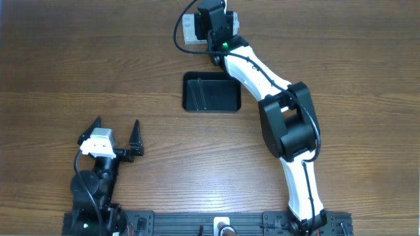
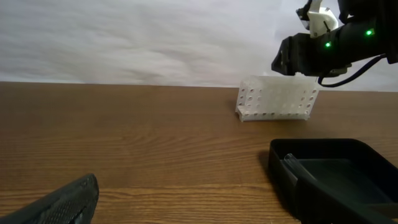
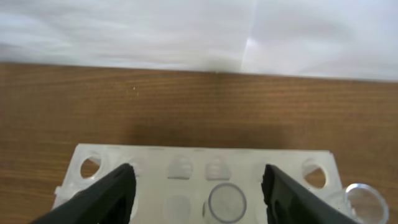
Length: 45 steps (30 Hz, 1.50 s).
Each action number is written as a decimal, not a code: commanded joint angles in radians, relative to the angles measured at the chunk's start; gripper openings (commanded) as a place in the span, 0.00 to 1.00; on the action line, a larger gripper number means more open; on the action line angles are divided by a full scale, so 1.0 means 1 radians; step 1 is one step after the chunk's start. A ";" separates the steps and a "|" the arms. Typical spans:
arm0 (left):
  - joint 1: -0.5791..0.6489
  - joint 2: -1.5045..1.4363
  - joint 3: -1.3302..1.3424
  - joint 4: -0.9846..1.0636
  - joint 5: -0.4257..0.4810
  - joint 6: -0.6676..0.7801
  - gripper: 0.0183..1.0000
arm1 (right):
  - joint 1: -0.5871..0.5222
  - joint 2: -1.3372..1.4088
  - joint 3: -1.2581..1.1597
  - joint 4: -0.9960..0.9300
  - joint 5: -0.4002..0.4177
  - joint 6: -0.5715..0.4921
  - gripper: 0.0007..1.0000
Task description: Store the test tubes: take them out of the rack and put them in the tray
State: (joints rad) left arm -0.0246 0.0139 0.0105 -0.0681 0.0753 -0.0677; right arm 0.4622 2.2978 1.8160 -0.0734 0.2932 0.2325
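At the far edge of the brown wooden table [image 1: 79, 59], the R gripper [image 3: 198, 175] is hovering right over the white, hole-pierced plastic test-tube rack [image 3: 155, 157]. Its black fingers [image 3: 118, 186] are spread wide & holding nothing. A clear round test tube [image 3: 225, 202] is standing upright in a middle hole, its open mouth facing straight up at the claw. Its long axis is therefore running vertical, in line w/ a downward approach. It is sitting btwn the two fingers, a little off the midline. A second clear tube [image 3: 359, 198] is poking up at the rack's end, outside the spread fingers.

The shallow black rectangular plastic tray [image 1: 186, 94] is lying on the table on the arm-base side of the rack, near it but not touching. What looks like a clear tube is lying inside, though that is hard to confirm. The L gripper [image 1: 118, 124] is resting near its own base, well apart from rack & tray, jaws apart & empty.

The R arm is by far the nearer. The coming move is probably going to be a straight drop, a squeeze on the middle tube, then a vertical pull. A tilted pull would risk binding the tube in its hole.
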 commanded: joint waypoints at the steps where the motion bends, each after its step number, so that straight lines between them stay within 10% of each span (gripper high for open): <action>1: 0.008 -0.005 -0.005 -0.003 0.010 0.008 1.00 | 0.011 0.037 0.024 0.005 0.024 -0.005 0.63; 45: 0.008 -0.005 -0.005 -0.003 0.010 0.008 1.00 | 0.016 0.048 0.024 0.036 0.083 -0.028 0.21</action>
State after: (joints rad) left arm -0.0246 0.0139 0.0105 -0.0685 0.0753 -0.0677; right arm 0.4633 2.3337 1.8164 -0.0433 0.3588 0.2054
